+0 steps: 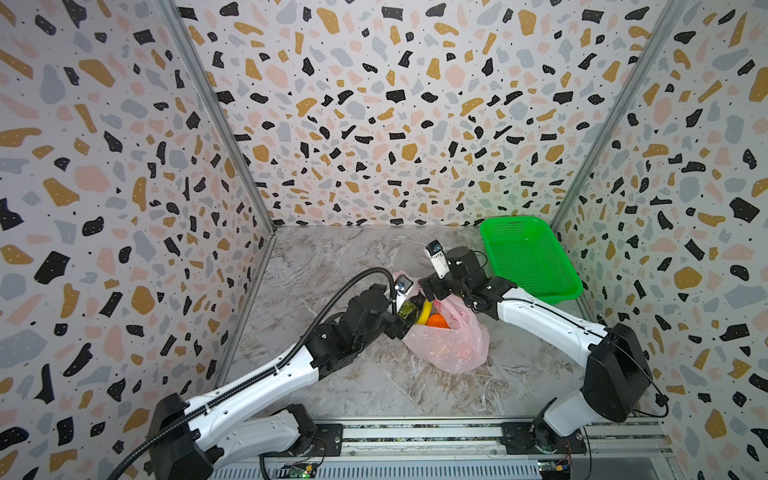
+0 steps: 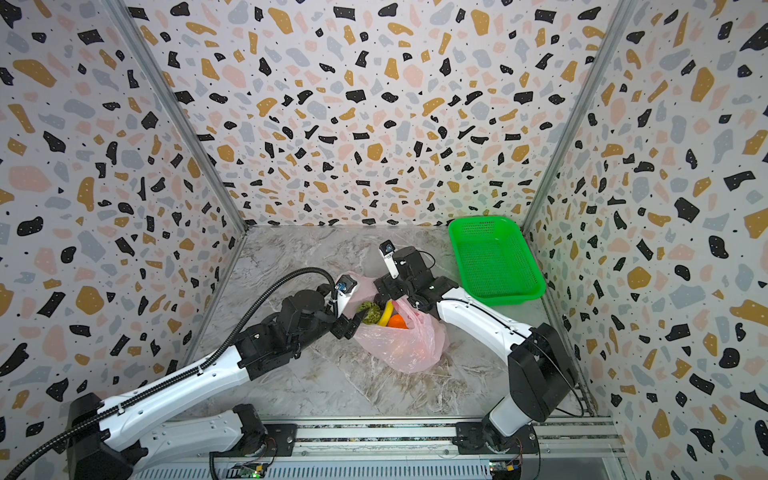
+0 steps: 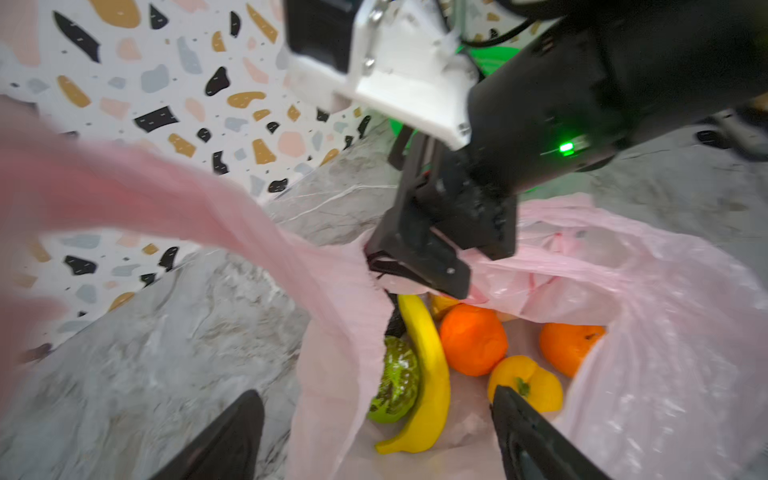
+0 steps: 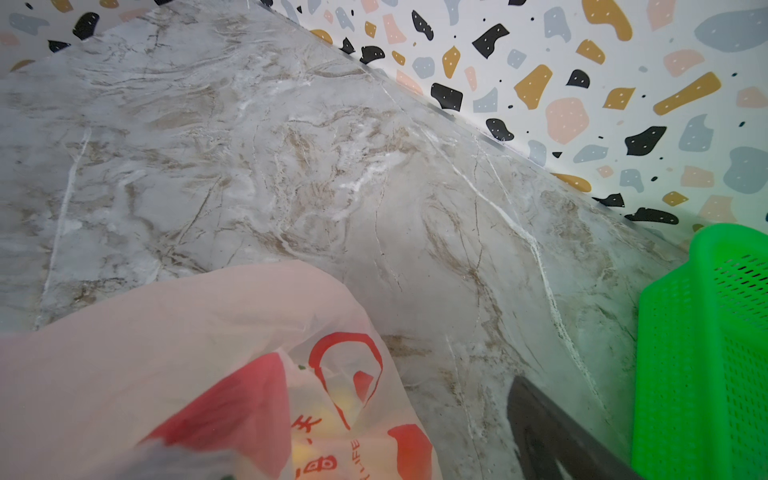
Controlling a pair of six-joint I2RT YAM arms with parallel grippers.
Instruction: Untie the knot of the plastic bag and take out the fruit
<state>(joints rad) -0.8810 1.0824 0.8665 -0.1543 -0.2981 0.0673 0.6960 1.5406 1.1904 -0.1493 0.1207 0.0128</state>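
Below wide-open left gripper (image 3: 376, 392), plastic bag (image 1: 449, 349) holding banana (image 3: 428, 374), oranges (image 3: 473, 338), bumpy green ball (image 3: 397, 380). Right gripper (image 3: 415, 268) spread too, one finger hidden under the bag.

One plastic bag (image 1: 449, 349), one basket (image 1: 557, 296), one banana (image 3: 428, 374), two oranges (image 3: 473, 338) (image 3: 567, 345), one bumpy green ball (image 3: 397, 380), one yellow pepper (image 3: 528, 380)

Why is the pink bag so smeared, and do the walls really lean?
Left wrist view: the plastic bag flap near the lens is smeared, the banana crisp. Right wrist view: the bag's near film is soft, the table sharp. In both top views the walls fan outward, likely lens distortion.
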